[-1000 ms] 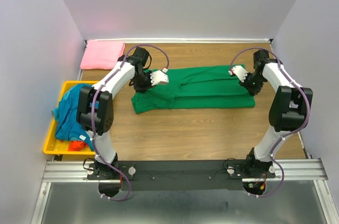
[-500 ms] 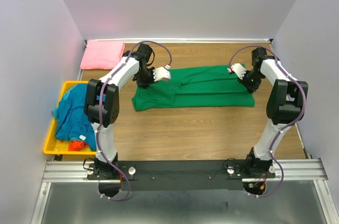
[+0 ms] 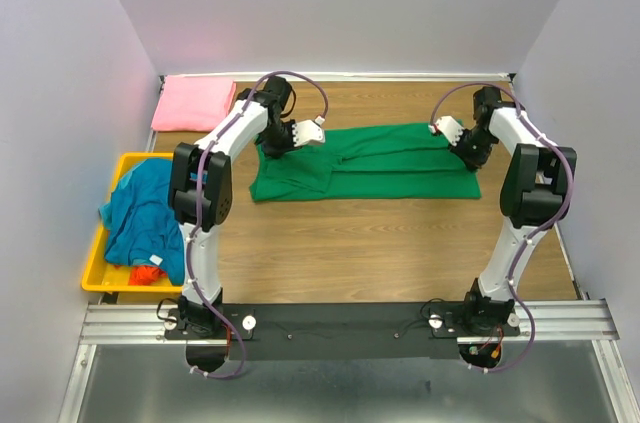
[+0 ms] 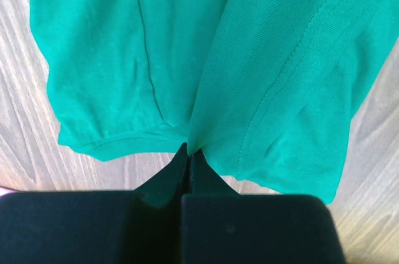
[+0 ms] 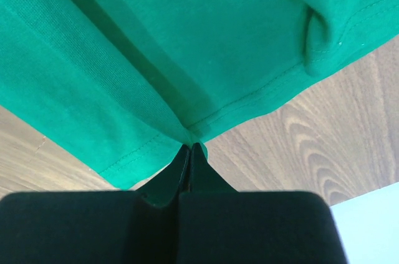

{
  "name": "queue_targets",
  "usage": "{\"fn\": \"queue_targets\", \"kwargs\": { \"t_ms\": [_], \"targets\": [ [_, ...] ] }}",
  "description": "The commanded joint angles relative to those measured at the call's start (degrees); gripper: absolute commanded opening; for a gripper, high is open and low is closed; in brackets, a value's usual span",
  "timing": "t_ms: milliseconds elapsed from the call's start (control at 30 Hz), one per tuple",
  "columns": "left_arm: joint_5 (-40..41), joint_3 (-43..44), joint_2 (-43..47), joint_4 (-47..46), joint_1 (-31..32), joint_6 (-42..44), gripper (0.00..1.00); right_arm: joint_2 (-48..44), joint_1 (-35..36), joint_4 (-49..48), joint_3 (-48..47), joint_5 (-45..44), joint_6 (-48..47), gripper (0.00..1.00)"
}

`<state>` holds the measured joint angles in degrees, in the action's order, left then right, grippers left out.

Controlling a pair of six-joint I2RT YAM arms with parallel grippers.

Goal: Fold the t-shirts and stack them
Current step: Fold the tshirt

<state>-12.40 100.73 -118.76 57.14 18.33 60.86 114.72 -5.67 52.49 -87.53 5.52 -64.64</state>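
Observation:
The green t-shirt [image 3: 370, 160] lies folded into a long strip across the middle of the wooden table. My left gripper [image 3: 268, 143] is shut on its left end; the left wrist view shows the jaws pinched on the cloth's edge [image 4: 206, 89]. My right gripper [image 3: 470, 150] is shut on its right end, pinching the hem [image 5: 187, 77]. The pink t-shirt [image 3: 193, 103] lies folded at the far left corner. The teal-blue t-shirt [image 3: 145, 213] is heaped in the yellow bin, with an orange-red one [image 3: 148, 274] peeking out below it.
The yellow bin [image 3: 97, 278] stands at the left edge of the table. Grey walls close in on the left, far and right sides. The arms' base rail [image 3: 350, 318] runs along the near edge.
Both grippers have moved toward the far side, carrying the shirt's ends with them. The green strip has shifted slightly farther back and narrowed.

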Motion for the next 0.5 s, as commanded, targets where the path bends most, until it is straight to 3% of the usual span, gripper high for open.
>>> {"fn": "queue_targets", "kwargs": {
  "t_ms": [0,467],
  "targets": [
    [1.68,2.19,-1.74,1.92,-0.49,1.37,0.0,1.56,-0.13,0.07,-2.3,0.63,-0.66,0.01],
    [2.21,0.52,-2.18,0.34,-0.49,1.45,0.0,3.06,0.31,-0.19,-3.97,0.98,-0.22,0.01]
  ]
}}
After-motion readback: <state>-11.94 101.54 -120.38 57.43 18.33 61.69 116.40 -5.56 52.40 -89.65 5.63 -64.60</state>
